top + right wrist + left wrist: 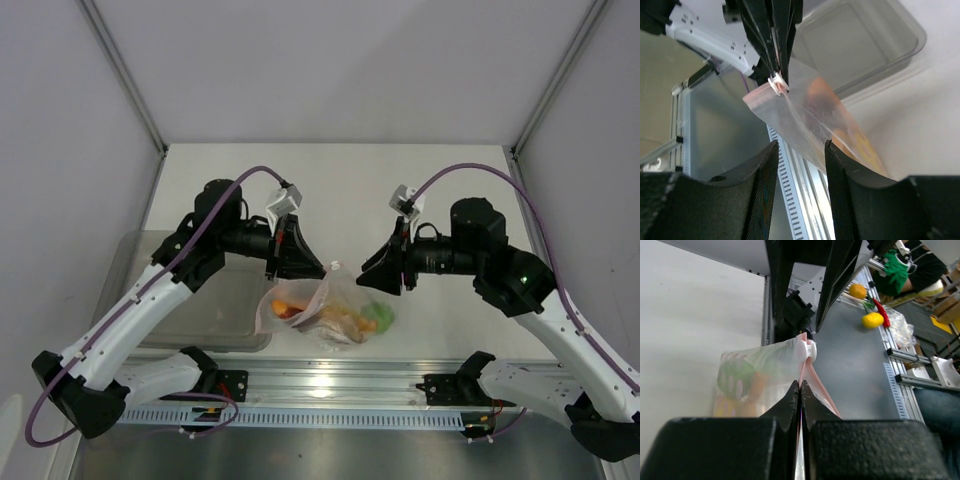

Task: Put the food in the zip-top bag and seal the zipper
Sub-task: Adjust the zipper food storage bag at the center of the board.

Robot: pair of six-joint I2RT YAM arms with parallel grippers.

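Note:
The clear zip-top bag hangs by its upper edge near the table's front, and its lower part hangs in the air above the table. The food is inside it: a dark-red and orange slice, yellow-orange pieces and a lime-green fruit. My left gripper is shut on the pinkish zipper, just behind the white slider. My right gripper is open and empty, to the right of the bag. In the right wrist view its fingers stand just short of the bag and the slider.
A grey translucent bin stands at the table's left, behind the left arm; it also shows in the right wrist view. An aluminium rail runs along the front edge. Loose toy foods lie on a surface beyond the table.

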